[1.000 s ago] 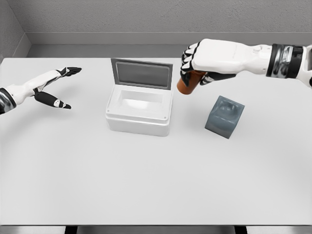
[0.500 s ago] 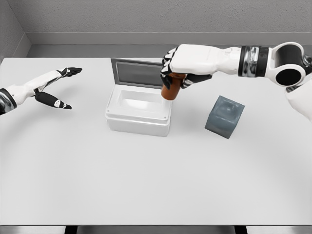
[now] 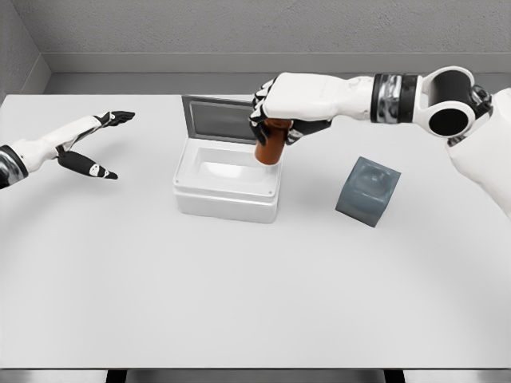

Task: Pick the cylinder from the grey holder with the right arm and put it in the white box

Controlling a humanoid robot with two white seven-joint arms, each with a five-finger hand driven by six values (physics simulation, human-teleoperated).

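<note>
Head view. Right hand (image 3: 281, 108) reaches in from the right edge, fingers curled round the top of the orange-brown cylinder (image 3: 268, 147). Cylinder's long axis runs close to vertical, slightly tilted, lower end pointing down into the white box (image 3: 227, 190) at its right-hand side. Lower end sits at about rim level; whether it touches the box's inner wall cannot be told from this angle. Box lid (image 3: 230, 120) stands open at the back, grey inner face toward the camera, just behind the hand.

Grey holder (image 3: 368, 190) stands apart to the right of the box, turned at an angle, bare table between them.

Left hand (image 3: 88, 144) hovers over the table's left side, fingers spread, holding nothing, well clear of the box.

White table (image 3: 255, 295) has wide open surface in front of the box and holder; far edge runs close behind the lid. No labels or writing readable on any item
</note>
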